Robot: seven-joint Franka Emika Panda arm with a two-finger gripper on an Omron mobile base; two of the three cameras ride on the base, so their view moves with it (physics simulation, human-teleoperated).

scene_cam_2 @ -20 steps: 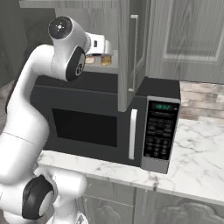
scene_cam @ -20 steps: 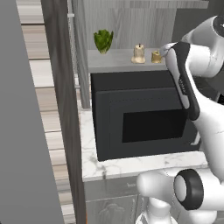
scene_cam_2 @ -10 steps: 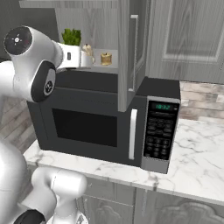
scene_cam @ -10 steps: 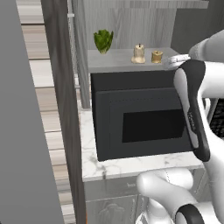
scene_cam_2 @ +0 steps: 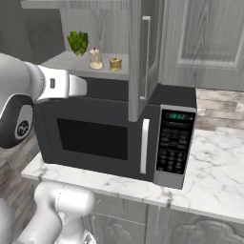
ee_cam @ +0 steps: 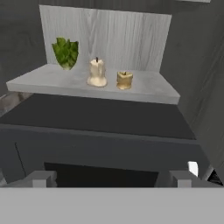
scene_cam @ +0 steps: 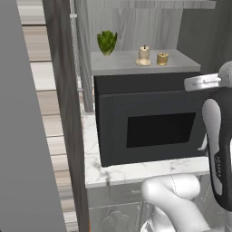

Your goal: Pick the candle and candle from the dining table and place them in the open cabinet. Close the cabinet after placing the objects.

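At the bottom of the hand view the gripper [ee_cam: 112, 178] stood spread wide and empty, its fingertips [ee_cam: 40, 178] above the black microwave [ee_cam: 100, 131]. Past it, mid-frame, the cream candle [ee_cam: 97, 72] and the squat tan candle [ee_cam: 124, 80] stood side by side on the cabinet shelf [ee_cam: 148, 89], a leafy plant [ee_cam: 66, 53] at upper left. The right base view alone showed the microwave's keypad [scene_cam_2: 172, 143] at centre right and the open cabinet door [scene_cam_2: 143, 52] edge-on above it.

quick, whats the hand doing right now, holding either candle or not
Hand: open and empty, drawn back from the shelf. The cream candle and the tan-gold candle both stand on the cabinet shelf.
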